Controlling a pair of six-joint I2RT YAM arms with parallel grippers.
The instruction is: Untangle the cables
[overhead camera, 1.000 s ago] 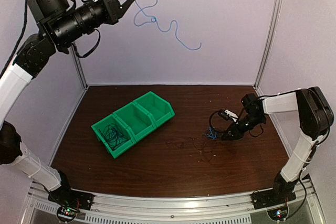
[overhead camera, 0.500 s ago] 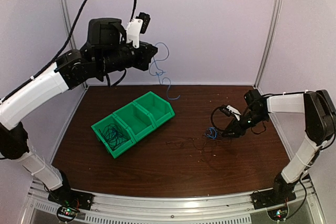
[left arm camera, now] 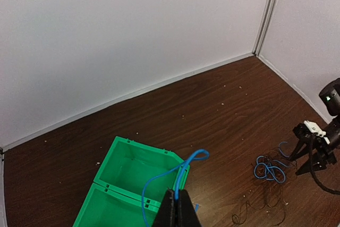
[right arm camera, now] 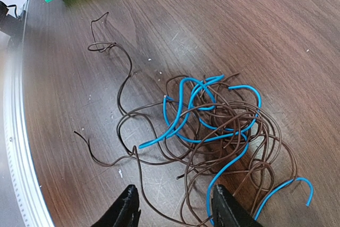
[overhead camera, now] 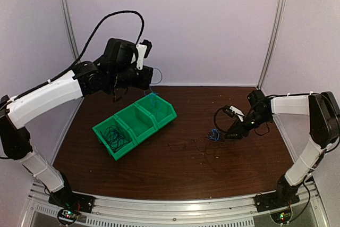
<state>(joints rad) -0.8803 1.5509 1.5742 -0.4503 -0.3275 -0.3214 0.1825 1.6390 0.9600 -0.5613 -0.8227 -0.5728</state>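
Arching left arm [overhead camera: 50, 95] pinching blue cable [left arm camera: 187, 161]

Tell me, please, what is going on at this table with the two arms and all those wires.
The arms are sorting a knot of thin cables. The left tool is shut on one blue cable and holds it over the end compartment of the green bin. The compartment at the other end already holds dark wires. The right tool is open and sits low at the tangle of blue and dark strands on the table, gripping nothing.
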